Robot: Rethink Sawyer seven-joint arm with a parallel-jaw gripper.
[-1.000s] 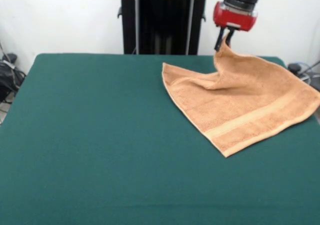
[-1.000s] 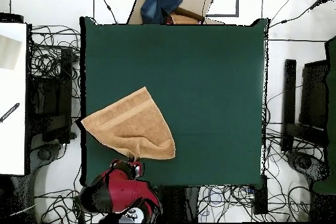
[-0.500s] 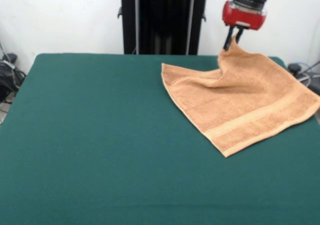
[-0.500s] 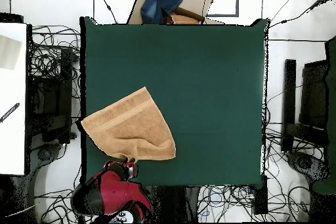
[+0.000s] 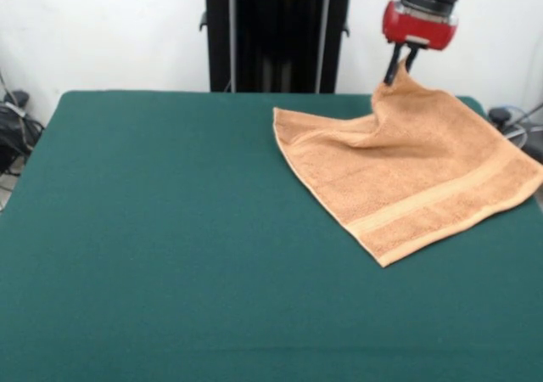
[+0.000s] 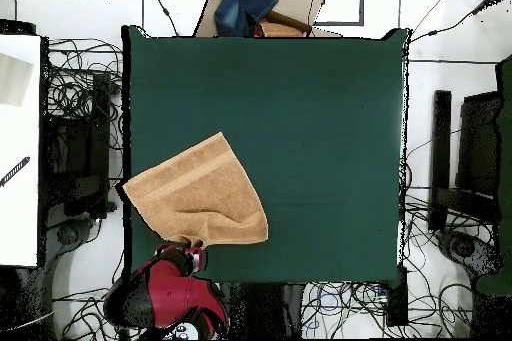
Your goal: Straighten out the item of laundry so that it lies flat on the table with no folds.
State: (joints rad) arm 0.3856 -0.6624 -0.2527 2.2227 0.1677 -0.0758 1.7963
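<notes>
My gripper (image 5: 400,69) pinches the towel's (image 5: 407,170) far corner, lifted off the table (image 5: 170,229).
My fingers are clamped on the cloth; the rest lies near the table's edge, band stripe visible, no readable label.

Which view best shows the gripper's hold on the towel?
Front view: the gripper is seen side-on, pinching a raised towel corner above the table. Overhead, the red arm hides most of the pinch; the rest of the towel shows clearly.
</notes>
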